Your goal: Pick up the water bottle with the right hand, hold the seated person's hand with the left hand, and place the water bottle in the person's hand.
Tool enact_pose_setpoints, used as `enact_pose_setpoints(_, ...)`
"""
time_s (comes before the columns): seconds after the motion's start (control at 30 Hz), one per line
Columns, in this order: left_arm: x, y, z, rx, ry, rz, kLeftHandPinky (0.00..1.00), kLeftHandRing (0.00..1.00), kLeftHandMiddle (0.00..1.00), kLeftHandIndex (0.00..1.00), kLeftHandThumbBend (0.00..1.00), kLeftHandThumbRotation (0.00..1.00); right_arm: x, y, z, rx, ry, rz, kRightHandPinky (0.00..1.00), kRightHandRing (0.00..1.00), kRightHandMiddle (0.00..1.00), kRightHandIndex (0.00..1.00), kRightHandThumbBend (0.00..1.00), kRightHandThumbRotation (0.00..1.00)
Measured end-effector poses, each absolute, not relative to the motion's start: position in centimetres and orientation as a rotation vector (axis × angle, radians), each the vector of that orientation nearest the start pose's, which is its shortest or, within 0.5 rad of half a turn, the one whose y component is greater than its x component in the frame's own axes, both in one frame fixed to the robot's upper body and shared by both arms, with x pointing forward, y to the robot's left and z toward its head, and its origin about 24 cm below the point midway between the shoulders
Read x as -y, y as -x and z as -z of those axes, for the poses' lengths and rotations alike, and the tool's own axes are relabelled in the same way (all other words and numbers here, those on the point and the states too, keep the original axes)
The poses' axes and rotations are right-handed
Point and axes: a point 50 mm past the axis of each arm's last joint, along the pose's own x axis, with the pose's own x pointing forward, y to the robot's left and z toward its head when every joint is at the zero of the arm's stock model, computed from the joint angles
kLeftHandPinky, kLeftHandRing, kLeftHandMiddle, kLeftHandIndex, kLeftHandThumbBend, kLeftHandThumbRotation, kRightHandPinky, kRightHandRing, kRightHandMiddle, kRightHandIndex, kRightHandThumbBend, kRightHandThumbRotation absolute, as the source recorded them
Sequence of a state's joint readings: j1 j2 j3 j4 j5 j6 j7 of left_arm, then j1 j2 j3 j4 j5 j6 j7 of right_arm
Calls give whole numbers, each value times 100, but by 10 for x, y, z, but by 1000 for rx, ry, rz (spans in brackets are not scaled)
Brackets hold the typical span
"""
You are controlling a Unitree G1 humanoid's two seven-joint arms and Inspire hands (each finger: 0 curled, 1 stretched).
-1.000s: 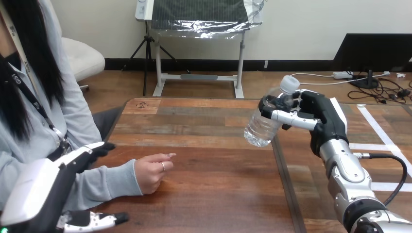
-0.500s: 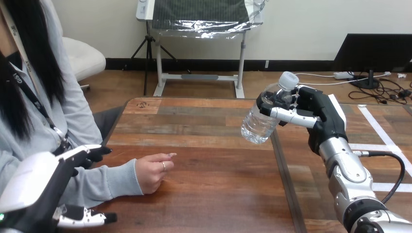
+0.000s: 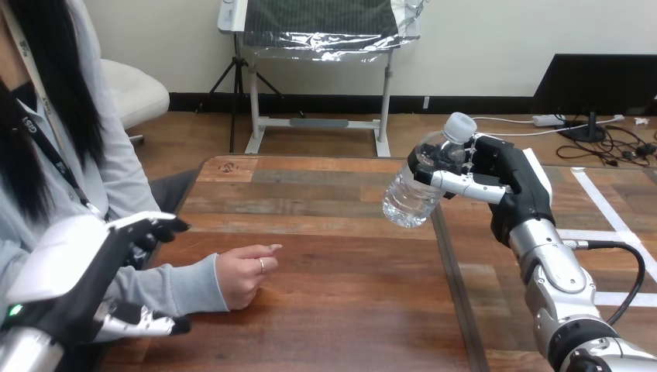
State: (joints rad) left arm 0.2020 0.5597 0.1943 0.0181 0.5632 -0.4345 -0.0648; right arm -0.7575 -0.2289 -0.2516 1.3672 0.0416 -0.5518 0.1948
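**Water bottle in the air in my right hand; my left hand open beside the person's forearm**

Head view, right side. I am gripping the water bottle point(image 3: 414, 190) in my right hand point(image 3: 507, 182), with my fingers point(image 3: 465, 184) curling across its upper body, just below the neck. The clear bottle is tilting: its white cap point(image 3: 460, 124) is pointing up and toward my palm, and its base is hanging lower, toward the view's left. It is touching nothing but my hand and is hovering above the far half of the wooden table point(image 3: 349, 310), roughly over the dark seam point(image 3: 455, 287) running across the tabletop. My silver right forearm point(image 3: 554, 279) is rising from the lower right corner.

Head view, left side. My left hand point(image 3: 70, 263) is coming in at the lower left with its white back facing up. Its fingers are reaching out nearly straight and spread wide, while its thumb point(image 3: 143, 325) is stretching out lower down, near the table edge. The person's grey sleeve point(image 3: 166, 291) is lying in the gap between them. I cannot tell whether I am touching the sleeve; nothing is closing round it.

Head view, centre. The person's hand point(image 3: 244, 271) is resting on the table, loosely curled, with one finger pointing toward the view's right. It is lying just beyond my left fingertips and well apart from the bottle, lower and to the left of it.
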Motion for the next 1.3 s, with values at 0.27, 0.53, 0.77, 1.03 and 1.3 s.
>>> enact_pose_setpoints(0.27,-266,-220,-61,101,-1177,207,62,68,72,74,100,16,205,-352,-33,-16,10,-57,31,37,44,45,85,0)
enact_pose_setpoints(0.53,-267,-229,-50,53,-1197,244,62,68,73,75,100,17,206,-350,-34,10,7,-61,32,37,45,45,82,0)
enact_pose_setpoints(0.77,-269,-234,-40,3,-1221,272,63,70,74,77,100,20,208,-349,-35,21,-4,-73,32,38,46,46,80,0)
enact_pose_setpoints(1.03,-269,-237,-30,-30,-1227,287,64,71,74,77,100,23,210,-347,-35,41,-26,-86,33,38,46,46,82,0)
enact_pose_setpoints(1.3,-269,-239,-23,-57,-1247,316,64,71,75,78,100,24,211,-346,-35,43,-29,-88,33,38,45,46,84,0)
